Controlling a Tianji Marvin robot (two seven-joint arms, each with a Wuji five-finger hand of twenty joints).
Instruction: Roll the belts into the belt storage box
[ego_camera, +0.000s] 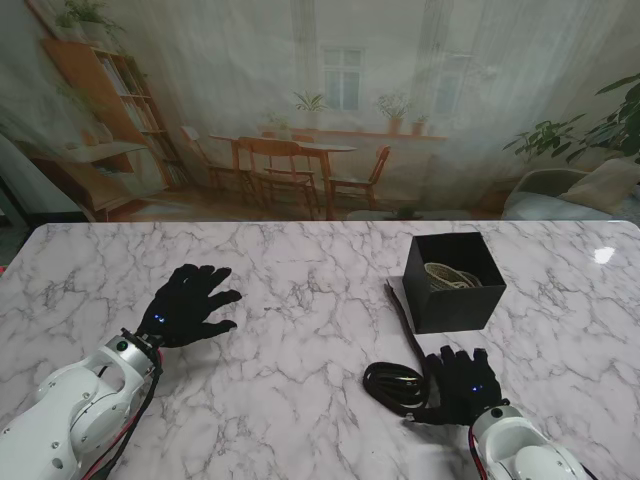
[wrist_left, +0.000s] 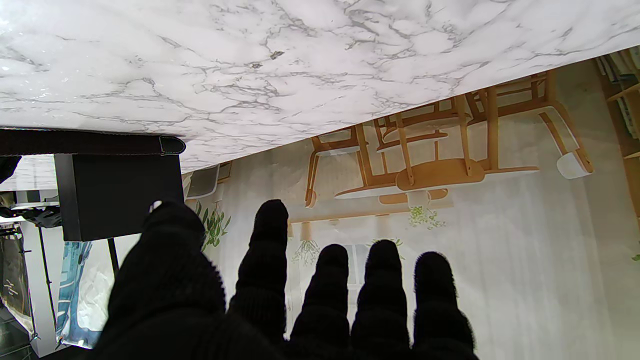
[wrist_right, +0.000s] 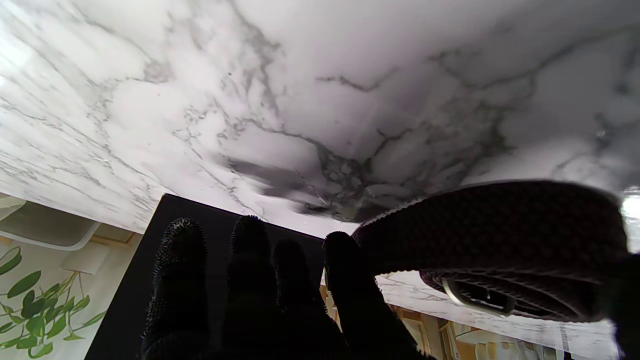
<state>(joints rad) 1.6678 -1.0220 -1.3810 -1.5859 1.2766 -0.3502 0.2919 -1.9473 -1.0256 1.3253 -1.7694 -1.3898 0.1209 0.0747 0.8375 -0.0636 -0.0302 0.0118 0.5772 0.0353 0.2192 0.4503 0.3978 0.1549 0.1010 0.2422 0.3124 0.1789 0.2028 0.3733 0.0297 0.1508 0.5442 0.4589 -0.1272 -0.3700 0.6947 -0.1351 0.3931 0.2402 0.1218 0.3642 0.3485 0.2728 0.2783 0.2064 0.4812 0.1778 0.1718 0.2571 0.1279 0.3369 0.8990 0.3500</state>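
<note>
- The dark belt (ego_camera: 398, 372) sits at the near right of the marble table (ego_camera: 300, 290), partly coiled. The coil lies just to the left of the right hand (ego_camera: 462, 385), touching its thumb side.
- From the coil, the loose tail runs away from the robot, straight past the near left corner of the black storage box (ego_camera: 455, 281). So the belt's long axis points past the left side of the box, more or less.
- Right hand: fingers mostly extended, palm down. In the right wrist view the coil (wrist_right: 500, 240) is pressed against the thumb side, but honestly can't tell whether it has a real hold on it or is just resting beside it.
- Left hand (ego_camera: 190, 305) is spread flat and empty, well apart from the belt, over on the left half of the table.
- The box already holds a light-coloured rolled belt (ego_camera: 450, 276).
- Judgement: the right hand is clearly the nearer one, and rolling would go from the coil along the tail toward its free end.
</note>
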